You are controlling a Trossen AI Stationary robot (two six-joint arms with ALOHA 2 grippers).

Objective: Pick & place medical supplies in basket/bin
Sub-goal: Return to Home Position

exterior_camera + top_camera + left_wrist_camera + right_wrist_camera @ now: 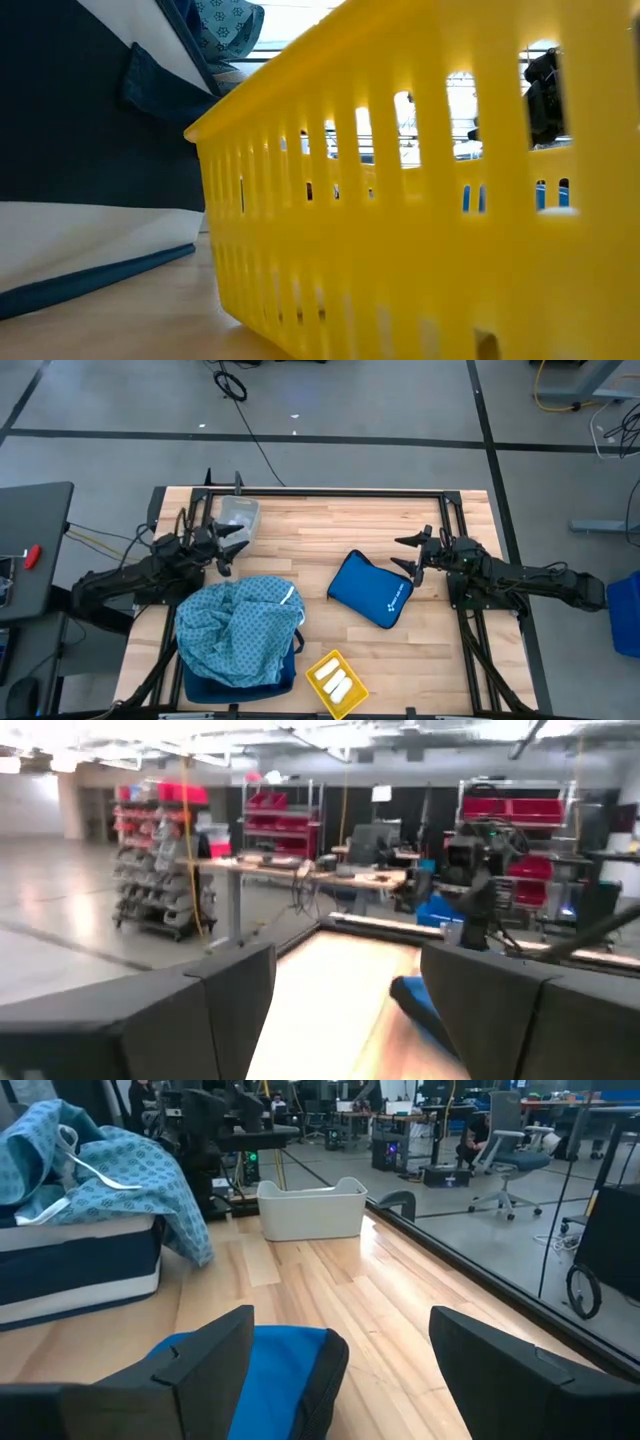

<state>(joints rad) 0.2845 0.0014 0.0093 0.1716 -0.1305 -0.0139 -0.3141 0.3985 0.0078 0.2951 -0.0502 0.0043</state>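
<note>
The light-blue dotted cloth [238,622] lies bunched on top of a navy and white bin [245,678] at the near left, draping over its rim. It also shows in the right wrist view [100,1165]. White packets [336,682] lie in a small yellow basket [322,666] at the table's near edge. My left gripper [236,548] stands open just beyond the cloth, with nothing between its fingers. My right gripper [405,554] stands open at the right, level, with its fingers just above the edge of a bright blue pouch [270,1370], touching nothing.
The blue zip pouch [372,588] lies flat at mid-table. A clear white tub [238,515] stands at the far left, behind my left gripper. In the low view the yellow basket [430,200] fills the front, with the bin [90,150] to its left. Bare wood lies between the pouch and the tub.
</note>
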